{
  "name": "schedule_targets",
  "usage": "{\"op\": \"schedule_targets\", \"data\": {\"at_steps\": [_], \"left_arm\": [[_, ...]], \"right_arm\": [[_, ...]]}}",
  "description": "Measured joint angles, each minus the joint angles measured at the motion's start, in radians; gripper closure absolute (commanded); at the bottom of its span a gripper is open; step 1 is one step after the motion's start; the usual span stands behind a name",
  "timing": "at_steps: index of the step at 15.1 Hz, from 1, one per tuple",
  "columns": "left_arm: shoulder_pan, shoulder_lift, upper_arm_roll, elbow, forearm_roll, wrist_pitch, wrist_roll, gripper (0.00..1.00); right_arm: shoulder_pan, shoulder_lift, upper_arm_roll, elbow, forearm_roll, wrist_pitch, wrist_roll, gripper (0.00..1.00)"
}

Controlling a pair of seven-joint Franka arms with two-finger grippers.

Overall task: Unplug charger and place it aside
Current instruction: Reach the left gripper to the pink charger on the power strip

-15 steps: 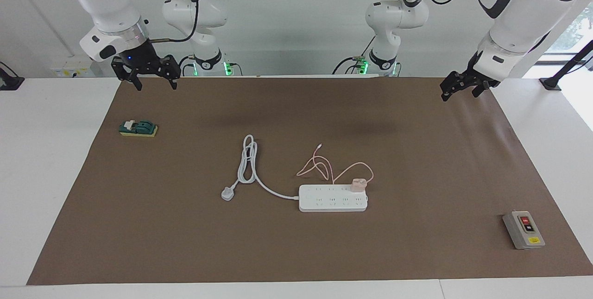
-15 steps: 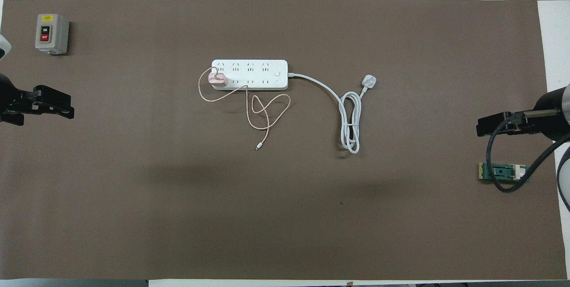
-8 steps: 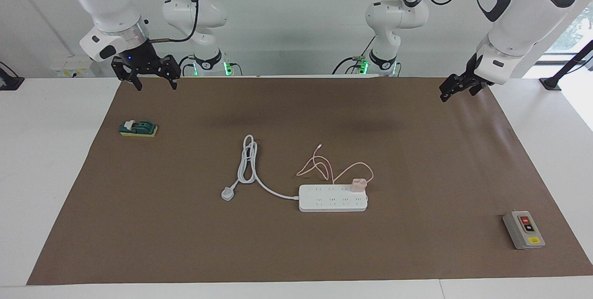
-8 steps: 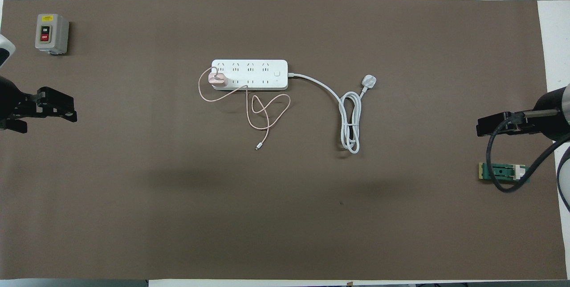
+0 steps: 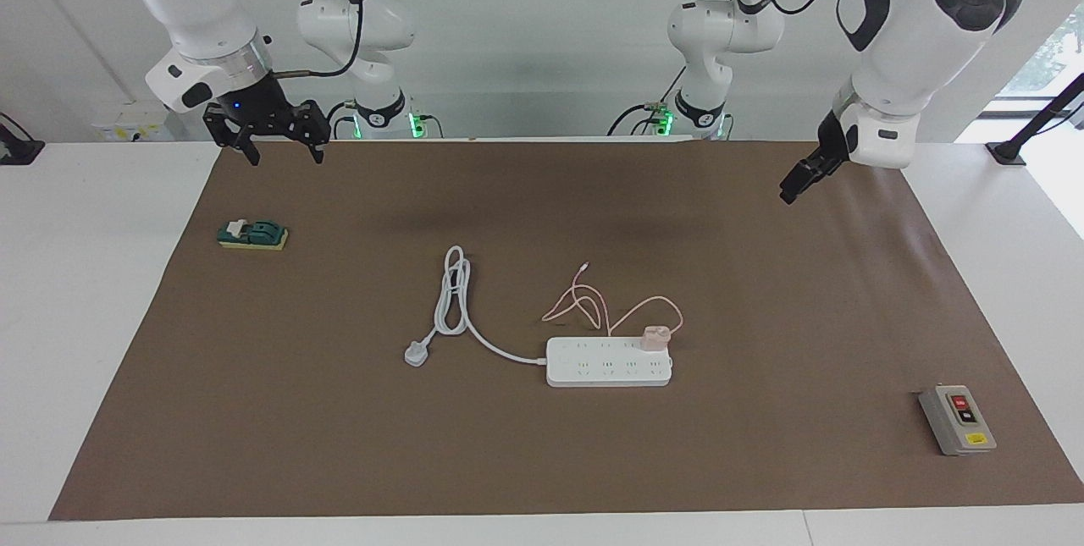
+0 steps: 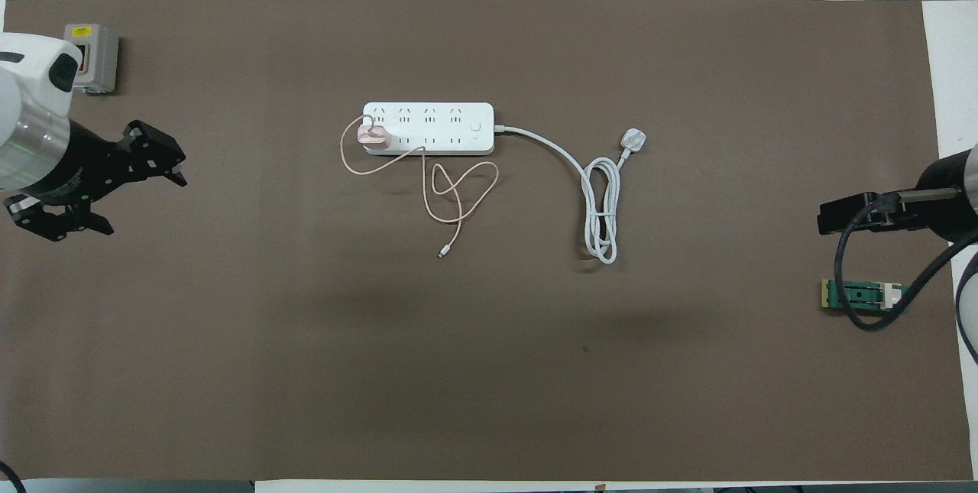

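Observation:
The pale pink charger sits plugged into the end socket of the white power strip, toward the left arm's end of it. Its thin pink cable loops on the mat nearer to the robots. My left gripper hangs open and empty in the air over the brown mat, well apart from the charger. My right gripper waits open and empty over the mat's edge at the right arm's end.
The strip's thick white cord and plug lie coiled beside it. A grey on/off switch box stands at the left arm's end. A green knife switch lies below the right gripper. A brown mat covers the table.
My left gripper has swung in over the mat toward the middle and turned, staying open. The right arm has not moved.

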Motion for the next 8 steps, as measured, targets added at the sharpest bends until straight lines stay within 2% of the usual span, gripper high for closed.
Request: {"op": "schedule_targets", "data": {"at_steps": [2, 5, 8], "left_arm": [[-0.035, 0.068, -0.001, 0.044, -0.020, 0.011, -0.166, 0.00], [-0.071, 0.201, -0.002, 0.163, -0.043, 0.019, -0.421, 0.00], [-0.073, 0.319, 0.003, 0.288, -0.062, 0.020, -0.584, 0.00]], "right_arm": [[0.000, 0.000, 0.000, 0.000, 0.000, 0.000, 0.000, 0.00], [0.000, 0.000, 0.000, 0.000, 0.000, 0.000, 0.000, 0.00], [0.000, 0.000, 0.000, 0.000, 0.000, 0.000, 0.000, 0.00]]}}
